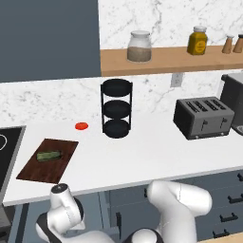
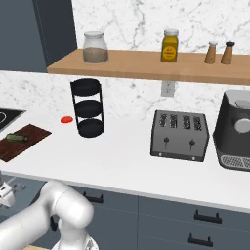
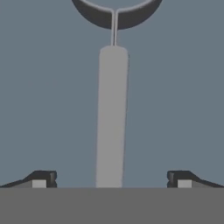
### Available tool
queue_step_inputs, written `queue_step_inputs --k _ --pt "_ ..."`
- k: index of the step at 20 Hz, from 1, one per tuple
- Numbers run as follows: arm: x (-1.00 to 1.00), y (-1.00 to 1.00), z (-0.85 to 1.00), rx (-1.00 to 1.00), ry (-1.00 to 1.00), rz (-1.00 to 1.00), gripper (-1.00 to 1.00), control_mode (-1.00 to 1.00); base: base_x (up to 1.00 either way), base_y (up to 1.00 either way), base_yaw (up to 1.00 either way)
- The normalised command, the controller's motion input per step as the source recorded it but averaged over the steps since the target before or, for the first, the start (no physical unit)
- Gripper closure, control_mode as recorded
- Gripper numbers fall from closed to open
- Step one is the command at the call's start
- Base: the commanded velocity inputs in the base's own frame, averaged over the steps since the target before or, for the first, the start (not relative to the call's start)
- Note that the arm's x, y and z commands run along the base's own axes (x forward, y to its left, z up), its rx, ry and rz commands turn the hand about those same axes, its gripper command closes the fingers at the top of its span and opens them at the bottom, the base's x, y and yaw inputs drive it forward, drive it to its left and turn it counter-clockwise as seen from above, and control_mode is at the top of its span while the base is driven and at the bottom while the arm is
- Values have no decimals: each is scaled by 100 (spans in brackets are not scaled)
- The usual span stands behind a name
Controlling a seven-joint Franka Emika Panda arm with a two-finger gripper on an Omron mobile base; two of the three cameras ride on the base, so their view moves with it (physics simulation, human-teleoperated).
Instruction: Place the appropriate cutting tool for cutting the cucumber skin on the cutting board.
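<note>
My jaws [image 3: 111,181] stand wide apart and hold nothing. Between my fingertips [image 3: 41,179] lies the slim grey handle of the peeler [image 3: 111,118], on a plain grey surface. Up on the white tabletop [image 1: 142,156], the cucumber [image 1: 49,155] rests on the brown cutting board [image 1: 45,166].
</note>
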Motion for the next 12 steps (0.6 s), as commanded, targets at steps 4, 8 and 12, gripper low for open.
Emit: queue_step_inputs --k 4,8,12 --pt "0 0 -20 0 0 0 100 -100 0 0 0" --pt "0 0 -14 0 0 0 100 -100 0 0 0" --pt "0 0 -1 0 0 0 100 -100 0 0 0"
